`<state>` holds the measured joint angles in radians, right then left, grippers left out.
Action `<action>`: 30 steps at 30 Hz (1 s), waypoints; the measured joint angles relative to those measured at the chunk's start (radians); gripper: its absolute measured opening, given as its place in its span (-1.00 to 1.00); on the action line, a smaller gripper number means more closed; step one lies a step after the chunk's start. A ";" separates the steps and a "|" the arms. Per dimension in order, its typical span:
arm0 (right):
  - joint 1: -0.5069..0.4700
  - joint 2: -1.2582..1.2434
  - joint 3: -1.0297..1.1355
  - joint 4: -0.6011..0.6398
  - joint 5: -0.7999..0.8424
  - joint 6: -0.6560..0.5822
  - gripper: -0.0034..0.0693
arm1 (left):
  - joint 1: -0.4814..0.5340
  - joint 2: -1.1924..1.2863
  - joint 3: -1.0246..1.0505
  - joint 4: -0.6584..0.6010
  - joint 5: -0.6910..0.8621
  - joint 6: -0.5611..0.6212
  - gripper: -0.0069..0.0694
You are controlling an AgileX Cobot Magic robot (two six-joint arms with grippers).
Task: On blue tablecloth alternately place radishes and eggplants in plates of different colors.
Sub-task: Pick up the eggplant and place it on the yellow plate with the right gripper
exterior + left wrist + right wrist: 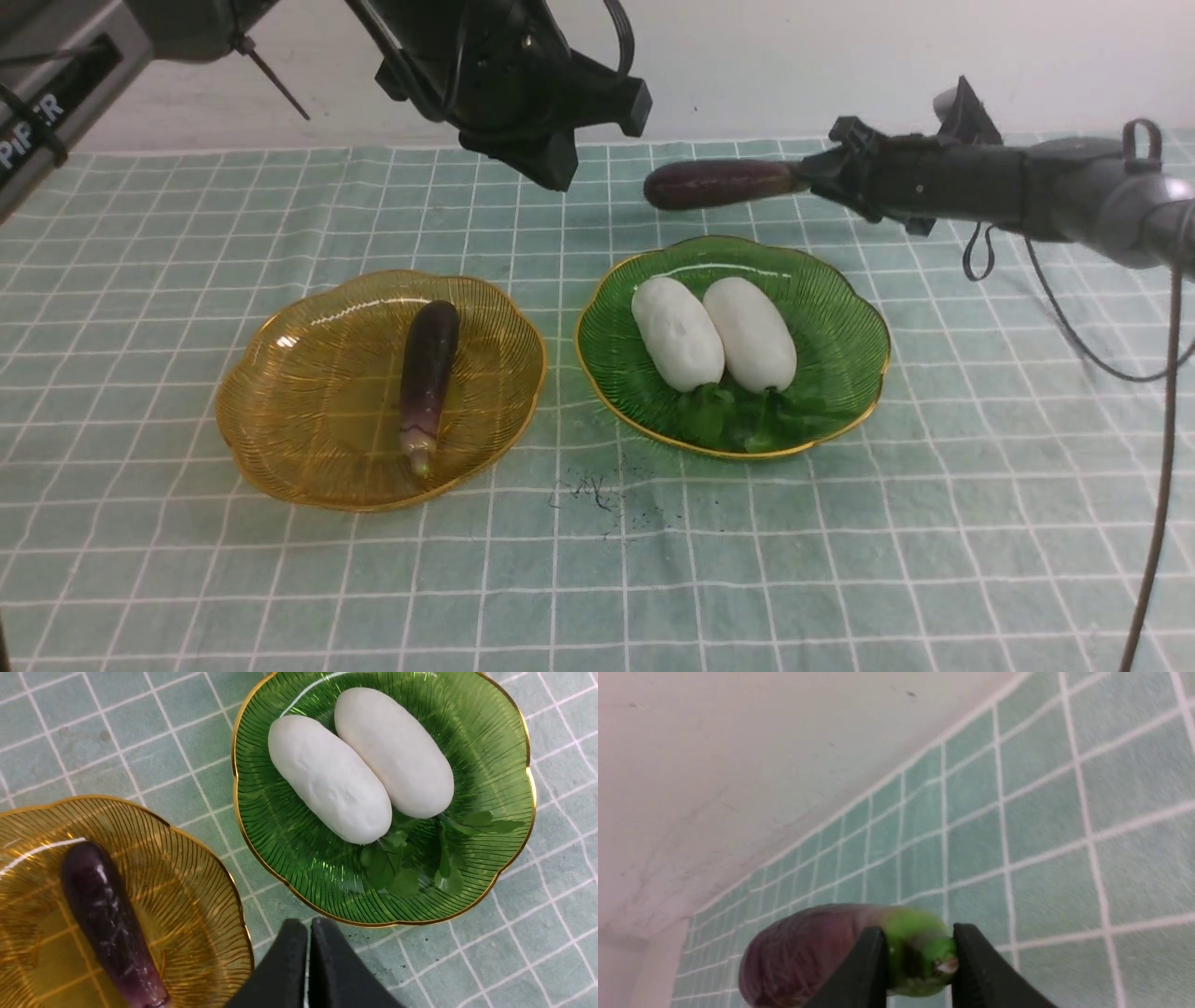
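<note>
Two white radishes [677,332] [750,333] lie side by side in the green plate [831,308], also in the left wrist view [329,778] [393,751]. One dark-purple eggplant [428,373] lies in the amber plate [308,392]. My right gripper [810,177] is shut on the second eggplant [714,183] by its green stem end [920,952], held in the air behind the green plate. My left gripper [546,154] hangs high above the plates, shut and empty, its fingertips [294,938] together. The blue tablecloth [980,467] spans the table.
A dark smudge [597,495] marks the cloth in front of the plates. A pale wall [794,56] rises behind the table. The right arm's cables [1162,448] hang at the right edge.
</note>
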<state>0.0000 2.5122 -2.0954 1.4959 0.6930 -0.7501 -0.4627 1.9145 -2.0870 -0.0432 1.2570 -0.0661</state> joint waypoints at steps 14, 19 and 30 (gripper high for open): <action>0.007 -0.215 0.001 -0.032 0.364 -0.053 -0.46 | 0.072 -0.200 0.000 0.172 0.002 -0.083 -0.84; 0.062 -0.330 0.001 -0.207 0.437 -0.031 -0.46 | 0.133 -0.320 0.054 0.161 0.002 -0.088 -0.84; 0.468 -0.361 0.000 -0.603 0.353 0.147 -0.46 | 0.208 -0.748 0.548 0.175 0.006 -0.173 -0.84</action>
<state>0.4678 2.1508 -2.0953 0.8928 1.0461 -0.6027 -0.2547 1.1665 -1.5386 0.1322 1.2629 -0.2395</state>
